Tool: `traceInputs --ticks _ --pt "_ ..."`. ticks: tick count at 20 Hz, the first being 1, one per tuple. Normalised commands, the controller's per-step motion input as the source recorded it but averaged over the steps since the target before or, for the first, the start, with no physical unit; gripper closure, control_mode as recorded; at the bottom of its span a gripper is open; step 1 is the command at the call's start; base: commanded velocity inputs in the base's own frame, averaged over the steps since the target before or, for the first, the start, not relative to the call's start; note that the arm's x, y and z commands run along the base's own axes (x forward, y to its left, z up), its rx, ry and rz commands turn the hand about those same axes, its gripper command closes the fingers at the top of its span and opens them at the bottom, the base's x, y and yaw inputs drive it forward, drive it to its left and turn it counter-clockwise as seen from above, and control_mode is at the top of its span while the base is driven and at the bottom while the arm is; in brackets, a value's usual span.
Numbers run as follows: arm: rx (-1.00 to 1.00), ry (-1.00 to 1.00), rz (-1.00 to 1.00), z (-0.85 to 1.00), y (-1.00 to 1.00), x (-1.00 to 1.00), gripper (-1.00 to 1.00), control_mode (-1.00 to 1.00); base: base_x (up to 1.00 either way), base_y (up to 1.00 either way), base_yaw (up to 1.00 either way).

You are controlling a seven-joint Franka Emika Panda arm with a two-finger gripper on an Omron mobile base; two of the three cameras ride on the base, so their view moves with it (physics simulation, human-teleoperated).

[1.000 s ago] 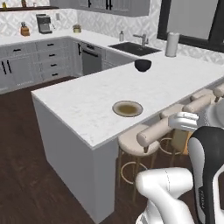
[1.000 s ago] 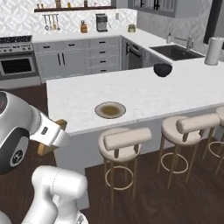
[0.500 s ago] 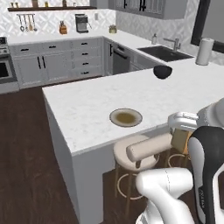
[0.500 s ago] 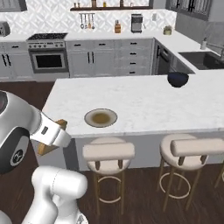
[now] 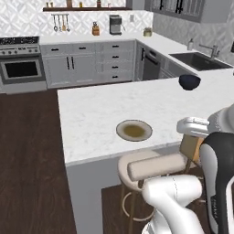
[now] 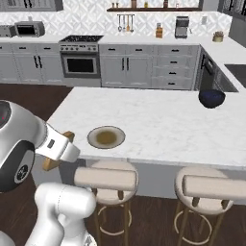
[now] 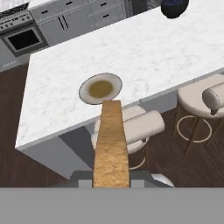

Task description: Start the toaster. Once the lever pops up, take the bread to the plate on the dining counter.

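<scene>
My gripper is shut on the bread, a thin orange-brown slice seen edge-on and pointing toward the plate. The round beige plate with a brownish centre lies near the front edge of the white dining counter. The bread is still short of that counter edge, over a stool. In the right base view the gripper holds the bread left of the plate. In the left base view the bread hangs right of the plate. A small grey box on the far back worktop may be the toaster.
A dark blue bowl sits on the counter's far right. Padded stools stand under the counter's near edge, right below the hand. Dark wood floor lies left of the counter. The oven and grey cabinets line the back wall.
The whole scene has shifted across both base views, so the base has moved; the counter and plate now sit nearer. The bread stays in the gripper.
</scene>
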Motion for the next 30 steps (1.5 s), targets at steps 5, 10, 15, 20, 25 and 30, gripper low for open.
traceInputs --ticks 5,10,15,20,25,30 --pt "0.0 0.0 0.0 0.0 0.0 0.0 1.0 1.0 0.74 -0.14 0.24" --pt "0.09 0.03 0.15 -0.02 -0.18 0.47 1.0 -1.0 0.33 -0.08 0.09" --pt "0.11 0.0 0.23 -0.33 -0.32 0.81 1.0 -1.0 0.0 0.0 0.0" --pt "0.03 -0.03 0.19 -0.7 -0.06 0.72 1.0 -1.0 0.0 0.0 0.0" --pt "0.01 0.0 0.09 -0.9 0.0 0.82 1.0 -1.0 0.0 0.0 0.0" --pt "0.02 0.0 0.01 -0.47 0.0 0.62 1.0 -1.0 0.0 0.0 0.0"
